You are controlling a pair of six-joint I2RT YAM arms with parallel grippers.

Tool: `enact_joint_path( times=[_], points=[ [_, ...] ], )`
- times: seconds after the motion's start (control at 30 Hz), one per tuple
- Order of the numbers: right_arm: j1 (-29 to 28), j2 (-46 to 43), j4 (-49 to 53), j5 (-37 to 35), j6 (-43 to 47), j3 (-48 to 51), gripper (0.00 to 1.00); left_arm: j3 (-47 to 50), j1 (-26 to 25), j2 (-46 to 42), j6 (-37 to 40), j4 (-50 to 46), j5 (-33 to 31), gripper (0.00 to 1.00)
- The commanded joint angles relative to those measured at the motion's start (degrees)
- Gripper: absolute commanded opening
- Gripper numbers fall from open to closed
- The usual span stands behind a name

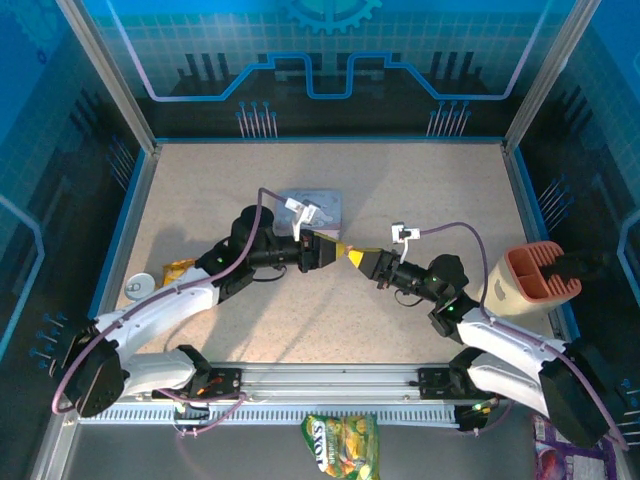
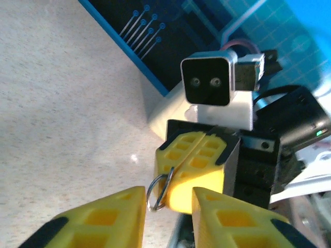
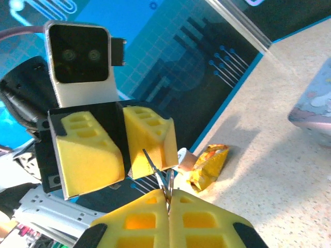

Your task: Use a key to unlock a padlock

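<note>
Near edge: 1 green snack bag (image 1: 340, 445) lies off the table, in front of the rail (image 1: 330, 378).

2 arms, left arm (image 1: 170, 300) and right arm (image 1: 505, 345), reach inward. Their 2 grippers meet tip to tip over mid-table.

Right gripper (image 1: 360, 260) is pinched tight on 1 thin metal ring. Just its thin silvery loop pokes out of the yellow tips.

Left gripper (image 1: 340, 250) is parted narrowly w/ nothing gripped. The loop sits right at the gap betw. its fingers (image 2: 103, 219); contact can't tell.

Left side: 1 orange-yellow snack packet (image 1: 178, 268) beside 1 white round cap (image 1: 138, 288).

Right side: 1 tan container w/ red-orange top (image 1: 530, 280) at the table edge.

Just behind the left gripper: 1 pale blue tin (image 1: 315, 205).

The table (image 1: 450, 190) is beige, speckled, w/ a blue rim. Beyond it are blue circuit-print wall panels (image 1: 320, 50) and metal posts (image 1: 110, 75).
</note>
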State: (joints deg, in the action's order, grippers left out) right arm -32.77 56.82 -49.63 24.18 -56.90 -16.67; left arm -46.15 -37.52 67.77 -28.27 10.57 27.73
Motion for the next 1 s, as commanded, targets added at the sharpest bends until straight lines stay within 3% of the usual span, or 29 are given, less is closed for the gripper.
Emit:
enact_joint_path(
  times=[0.0,0.13,0.37,0.7,0.97],
  points=[
    [0.44,-3.14,9.93,-5.22,3.01,-1.7,0.0,0.55,0.95,-3.18,2.55,-3.0,-4.43,0.38],
    [0.44,-6.67,17.55,-8.33,5.25,-1.81,0.0,0.14,2.96,-3.98,2.97,-7.32,-9.4,0.48],
    [-0.46,-9.0,23.27,-11.1,6.62,-0.86,0.0,0.18,6.88,1.89,-3.89,-20.48,-32.13,0.51],
    [-3.07,-10.32,22.32,-12.76,6.9,0.8,0.0,9.37,5.14,14.68,-9.26,4.5,-38.87,0.54],
    [-3.25,-12.0,21.83,-12.43,6.39,2.13,0.0,8.76,3.89,27.06,-9.98,17.73,-40.64,0.54]
  ],
)
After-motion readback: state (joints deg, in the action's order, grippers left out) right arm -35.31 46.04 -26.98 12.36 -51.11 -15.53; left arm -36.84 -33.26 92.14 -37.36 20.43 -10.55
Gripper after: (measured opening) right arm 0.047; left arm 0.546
